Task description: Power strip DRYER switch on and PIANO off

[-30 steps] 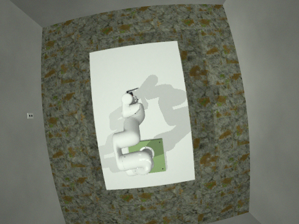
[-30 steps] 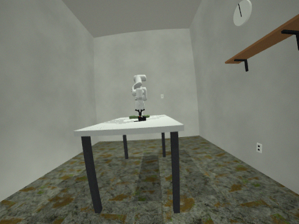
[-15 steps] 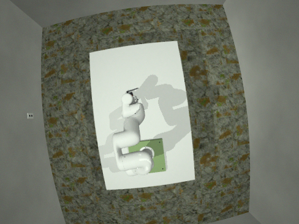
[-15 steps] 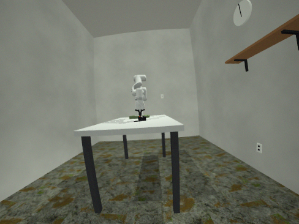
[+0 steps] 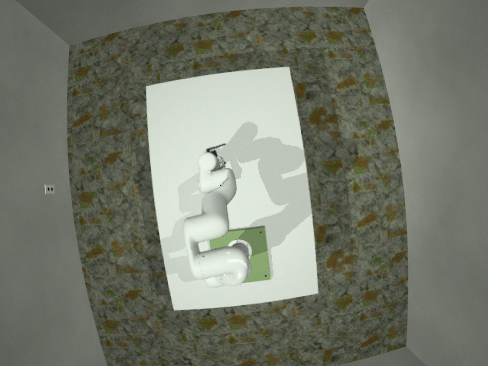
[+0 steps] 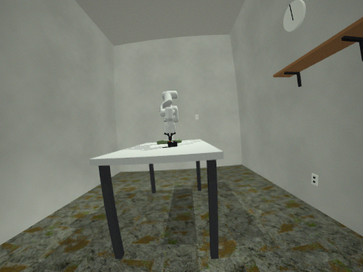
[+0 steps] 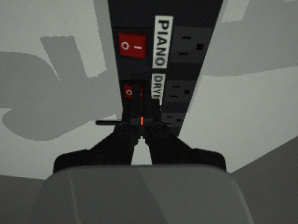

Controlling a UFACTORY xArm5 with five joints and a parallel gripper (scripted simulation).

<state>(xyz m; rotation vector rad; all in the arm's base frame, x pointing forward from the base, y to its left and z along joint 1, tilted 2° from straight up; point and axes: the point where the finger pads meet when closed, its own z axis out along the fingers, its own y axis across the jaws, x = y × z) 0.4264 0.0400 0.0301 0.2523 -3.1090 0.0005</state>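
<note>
A dark power strip [image 7: 195,30] [image 5: 216,148] [image 6: 172,145] lies flat on the white table [image 5: 200,110] [image 6: 156,152] [image 7: 40,20]. In the wrist view its red PIANO switch [image 7: 132,45] is at the top beside its label. The red DRYER switch [image 7: 131,91] is below it, partly hidden by my fingers. My gripper [image 7: 141,96] [image 6: 170,140] is shut and empty. Its fingertips rest on the strip at the near edge of the DRYER switch. A small orange glow shows between the fingertips. A third switch is hidden under the gripper.
The arm's green base plate [image 5: 255,250] [image 6: 164,142] sits on the table behind the strip. Table edges lie some way off on every side. A wooden shelf [image 6: 320,48] hangs on the right wall, far from the arm.
</note>
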